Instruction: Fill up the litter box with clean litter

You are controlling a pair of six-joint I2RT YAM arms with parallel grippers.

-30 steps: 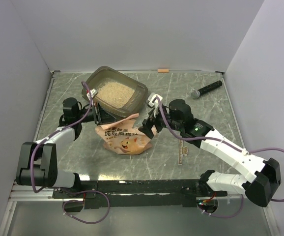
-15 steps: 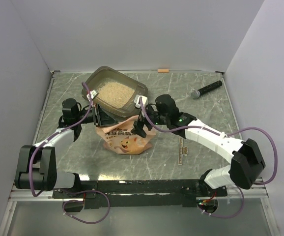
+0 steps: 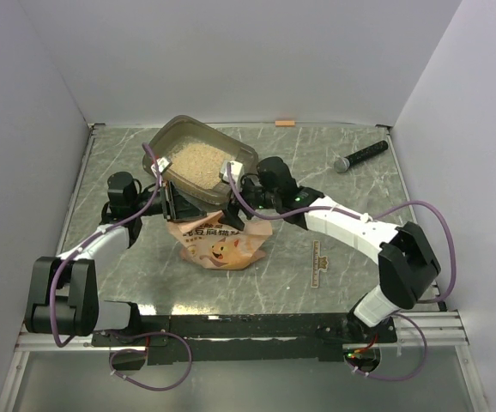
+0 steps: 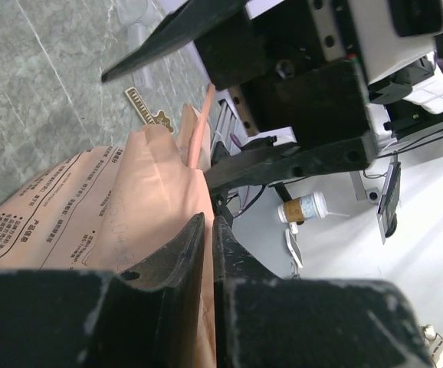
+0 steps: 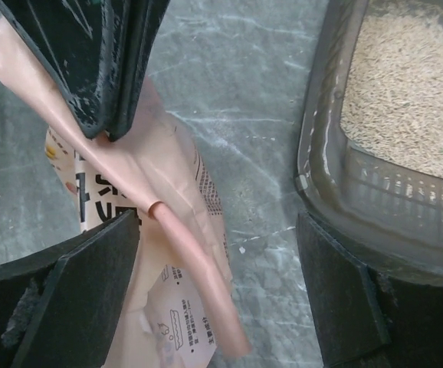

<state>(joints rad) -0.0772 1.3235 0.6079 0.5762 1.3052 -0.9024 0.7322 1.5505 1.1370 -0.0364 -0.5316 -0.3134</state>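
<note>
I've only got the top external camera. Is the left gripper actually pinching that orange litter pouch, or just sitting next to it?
Observer: Pinching. In the left wrist view, the left gripper is shut on the litter pouch, with the film's top edge between its fingers.
Operator: And the right one, has it got anything?
Observer: No. In the right wrist view, the right gripper is open, with the pouch's curled edge in the gap, unclamped.
Operator: How near is the tray?
Observer: The litter box wall sits close beside one finger. I can't tell if they touch. Beige litter is inside.
</note>
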